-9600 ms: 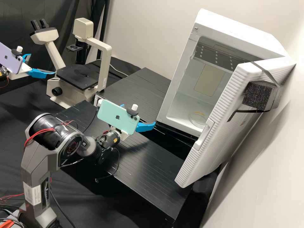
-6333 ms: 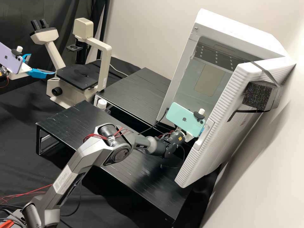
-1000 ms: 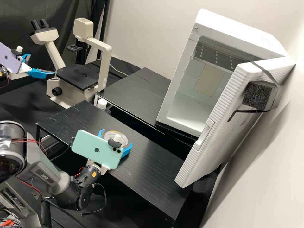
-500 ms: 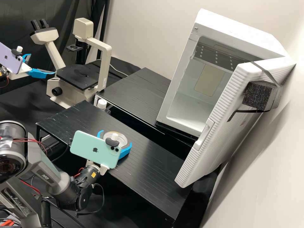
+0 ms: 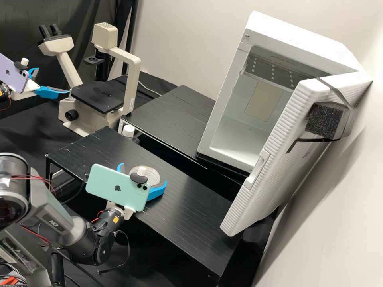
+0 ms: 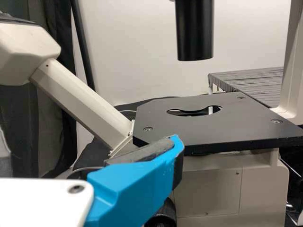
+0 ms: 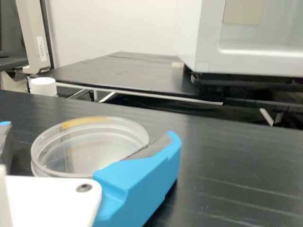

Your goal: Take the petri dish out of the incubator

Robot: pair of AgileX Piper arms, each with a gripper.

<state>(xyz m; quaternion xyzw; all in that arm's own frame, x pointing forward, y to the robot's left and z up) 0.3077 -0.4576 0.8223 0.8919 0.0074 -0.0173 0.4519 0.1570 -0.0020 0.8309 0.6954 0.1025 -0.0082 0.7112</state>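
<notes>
In the high view my right gripper stands open around the clear petri dish, which lies flat on the near black stand. The right wrist view has the dish between the two fingers of my right gripper, a gap beside one finger; contact with the other I cannot tell. The white incubator has its door open and its visible floor is bare. My left gripper is open beside the microscope at the far left; in the left wrist view a finger of this gripper is near the stage.
The microscope stands at the back left. A white-capped bottle is between the near stand and the rear black stand. The incubator's ribbed door juts forward on the right, with dark foam strapped to it.
The dish, earlier inside the incubator, now lies on the near stand. Over the last second my right gripper's fingers have stayed apart and its arm has shifted slightly left. The left arm has stayed still.
</notes>
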